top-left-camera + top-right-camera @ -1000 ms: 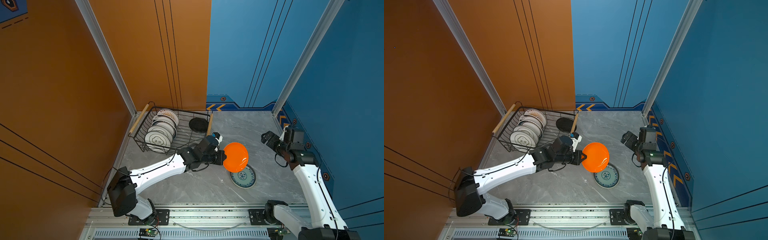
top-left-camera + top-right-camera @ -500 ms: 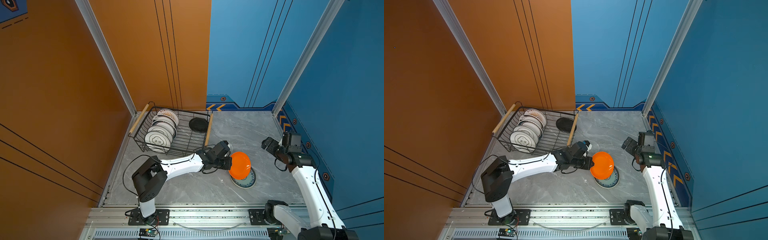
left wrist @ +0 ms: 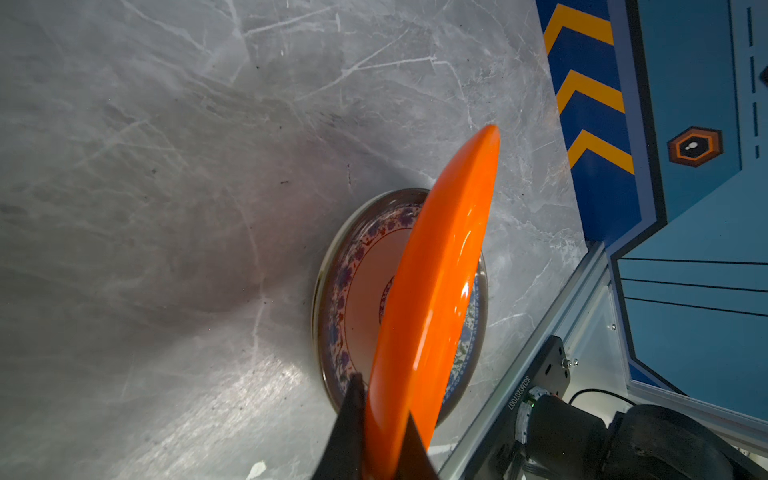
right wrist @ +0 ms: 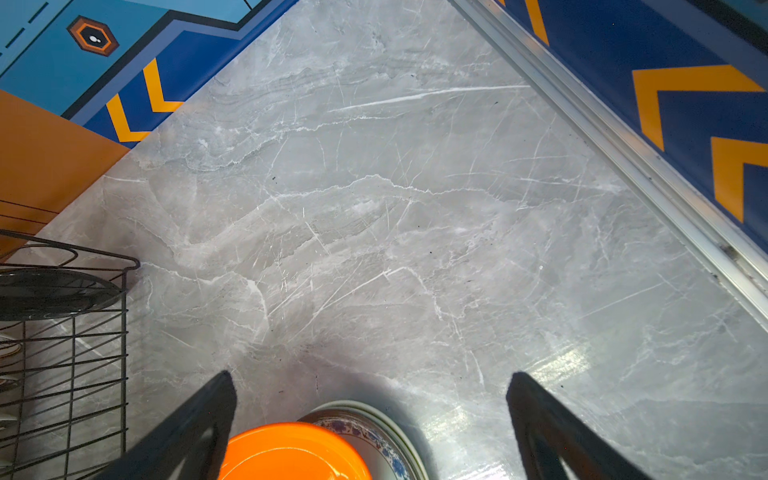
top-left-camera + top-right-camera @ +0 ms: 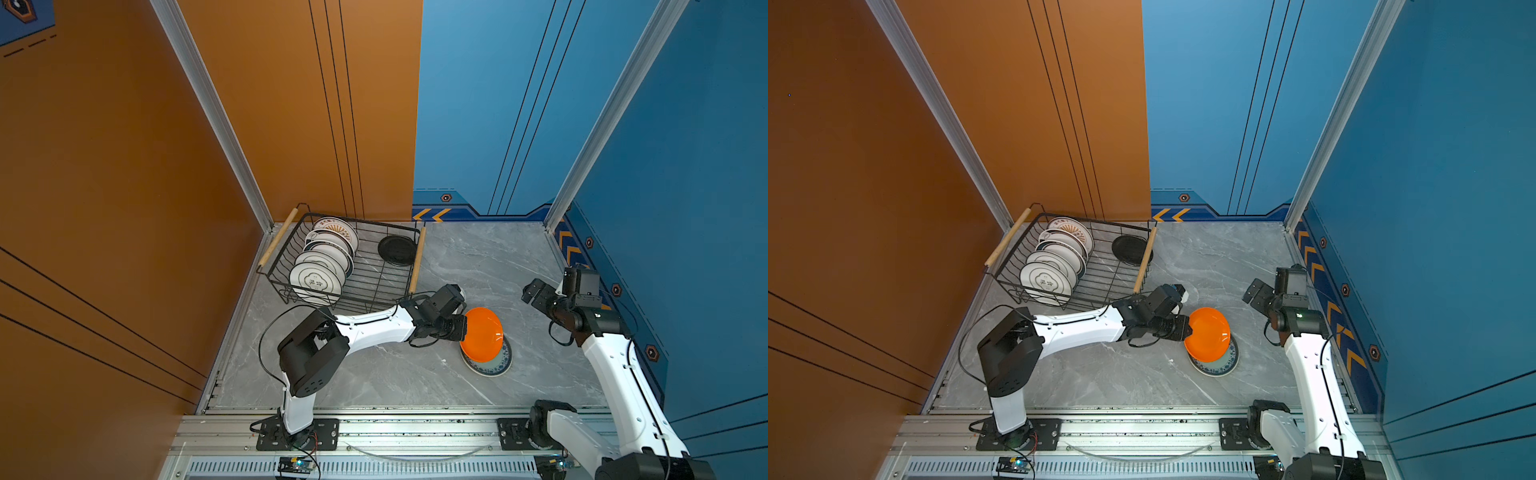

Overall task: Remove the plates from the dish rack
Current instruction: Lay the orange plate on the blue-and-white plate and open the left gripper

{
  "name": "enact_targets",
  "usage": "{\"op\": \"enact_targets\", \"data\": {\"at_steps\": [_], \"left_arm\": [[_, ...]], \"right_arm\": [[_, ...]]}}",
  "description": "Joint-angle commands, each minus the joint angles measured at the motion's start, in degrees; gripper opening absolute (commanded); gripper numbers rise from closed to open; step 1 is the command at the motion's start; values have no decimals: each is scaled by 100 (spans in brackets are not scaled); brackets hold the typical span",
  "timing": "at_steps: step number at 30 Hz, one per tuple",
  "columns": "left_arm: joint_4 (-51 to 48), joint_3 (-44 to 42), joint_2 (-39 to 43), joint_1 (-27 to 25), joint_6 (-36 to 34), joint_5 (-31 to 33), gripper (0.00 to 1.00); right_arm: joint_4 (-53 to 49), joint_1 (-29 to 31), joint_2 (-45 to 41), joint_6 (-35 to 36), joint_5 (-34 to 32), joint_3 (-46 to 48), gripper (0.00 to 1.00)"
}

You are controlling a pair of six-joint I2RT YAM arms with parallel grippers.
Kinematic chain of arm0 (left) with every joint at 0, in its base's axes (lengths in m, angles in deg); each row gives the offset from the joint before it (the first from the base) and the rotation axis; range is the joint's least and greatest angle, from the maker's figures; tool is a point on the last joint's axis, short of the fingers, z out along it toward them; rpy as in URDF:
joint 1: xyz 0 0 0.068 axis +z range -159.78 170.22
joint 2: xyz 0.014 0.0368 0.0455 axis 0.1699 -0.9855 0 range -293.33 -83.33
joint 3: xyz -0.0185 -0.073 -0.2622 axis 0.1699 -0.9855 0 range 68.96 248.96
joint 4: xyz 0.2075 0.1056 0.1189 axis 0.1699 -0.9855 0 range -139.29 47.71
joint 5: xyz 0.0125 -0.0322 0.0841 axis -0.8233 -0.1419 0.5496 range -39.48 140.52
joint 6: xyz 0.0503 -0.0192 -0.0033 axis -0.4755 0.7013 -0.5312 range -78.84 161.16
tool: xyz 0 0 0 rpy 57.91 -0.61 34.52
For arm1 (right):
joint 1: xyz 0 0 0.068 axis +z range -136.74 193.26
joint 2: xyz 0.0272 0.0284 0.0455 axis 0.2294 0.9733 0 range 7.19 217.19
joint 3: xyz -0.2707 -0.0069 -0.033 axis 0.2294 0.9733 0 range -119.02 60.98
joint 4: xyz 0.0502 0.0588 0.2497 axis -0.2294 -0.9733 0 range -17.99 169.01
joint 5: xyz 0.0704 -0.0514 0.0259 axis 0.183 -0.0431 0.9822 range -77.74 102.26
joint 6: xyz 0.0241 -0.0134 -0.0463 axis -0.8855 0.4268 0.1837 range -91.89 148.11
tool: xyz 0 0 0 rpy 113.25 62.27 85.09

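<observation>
My left gripper (image 5: 463, 328) (image 3: 382, 397) is shut on the rim of an orange plate (image 5: 482, 334) (image 3: 440, 270). The plate hangs steeply tilted, just above a blue-patterned plate (image 5: 496, 363) (image 3: 357, 291) that lies flat on the table with a pale green plate under it. At the back left stands the black wire dish rack (image 5: 374, 286). It holds a row of several upright cream and white plates (image 5: 318, 280) and a black plate (image 5: 397, 250) lying flat. My right gripper (image 5: 532, 291) (image 4: 371, 376) is open and empty, off to the right of the stack.
The grey marble table (image 5: 478, 257) is walled by orange panels on the left and blue panels at the back and right. The rack's wooden handle (image 5: 417, 266) lies close to my left wrist. A metal rail (image 5: 395, 432) runs along the front edge.
My left arm has carried the orange plate down and to the right, onto the spot over the patterned plate, and its elbow has folded in. The right gripper has dropped slightly.
</observation>
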Motion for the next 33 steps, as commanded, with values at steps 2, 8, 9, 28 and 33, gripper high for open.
{"op": "enact_targets", "data": {"at_steps": [2,8,9,28,33], "left_arm": [[-320,272,-169,-64,-88,-105,14],[-547,441,-375,-74,-160,-85,16],[-578,463,-396,-81,-165,-77,17],[-1506,1021,-697,-259,-424,316,41],[-1881,1280,-849,-350,-523,516,46]], "right_arm": [[-8,35,-75,95,-131,80,100],[45,119,-42,118,-121,99,100],[41,127,-41,133,-128,99,100],[50,158,81,226,-25,152,100],[49,159,82,252,-9,152,100]]}}
